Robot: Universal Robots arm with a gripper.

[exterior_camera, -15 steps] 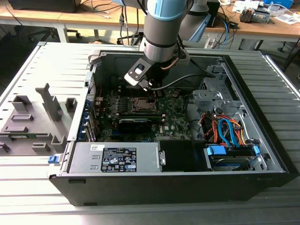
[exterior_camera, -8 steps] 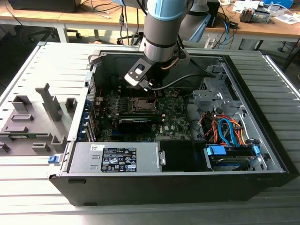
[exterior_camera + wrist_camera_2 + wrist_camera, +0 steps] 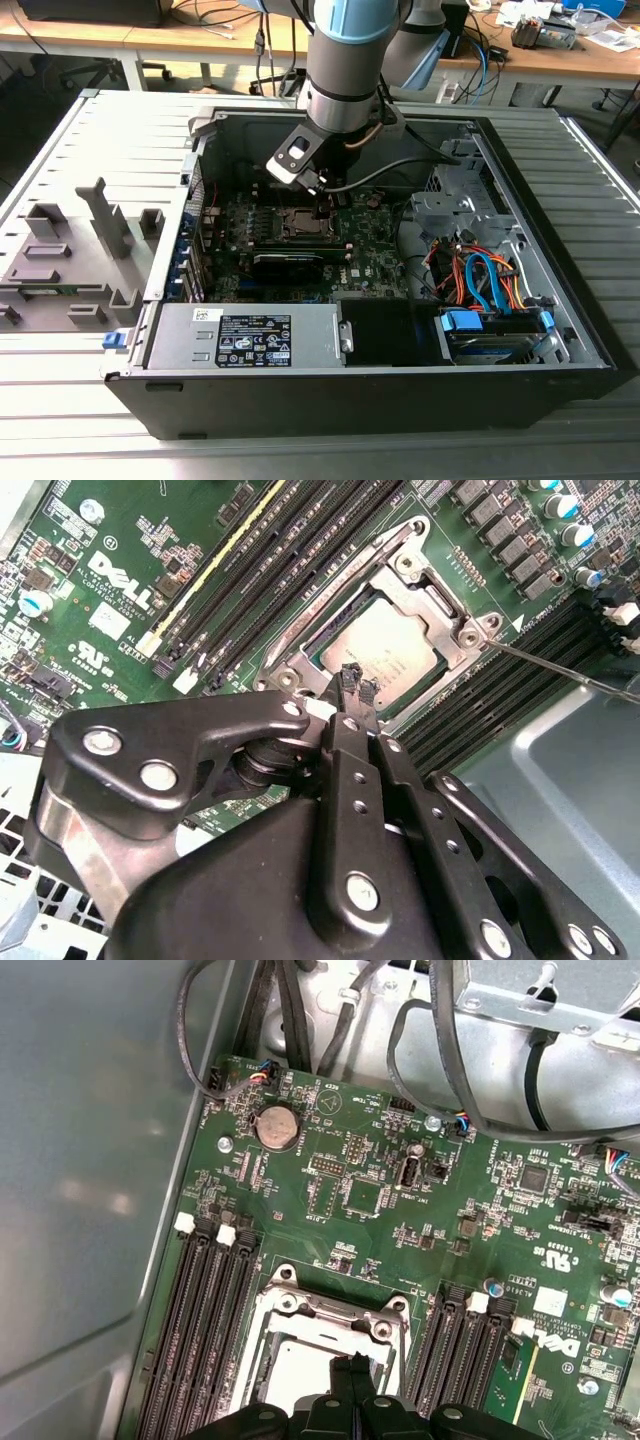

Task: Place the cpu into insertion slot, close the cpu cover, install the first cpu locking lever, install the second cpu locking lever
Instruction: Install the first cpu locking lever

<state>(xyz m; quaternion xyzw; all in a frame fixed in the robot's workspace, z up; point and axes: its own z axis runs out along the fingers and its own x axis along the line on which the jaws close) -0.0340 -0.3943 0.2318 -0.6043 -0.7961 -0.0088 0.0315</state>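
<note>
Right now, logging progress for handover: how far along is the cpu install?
Done: the cpu sits in the insertion slot, the cpu cover lies flat over it. In hand: the shut gripper is at the cover's edge. Left: one locking lever sticks out, seemingly unlatched.

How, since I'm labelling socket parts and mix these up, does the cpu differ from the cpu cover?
In the second wrist view, the cpu is a solid square with a pale, smooth top, while the cpu cover is an open frame with a square window. The cpu sits inside that window, and the cpu cover borders it and is slightly larger. Both are silvery metal and lie flat on the green board.
</note>
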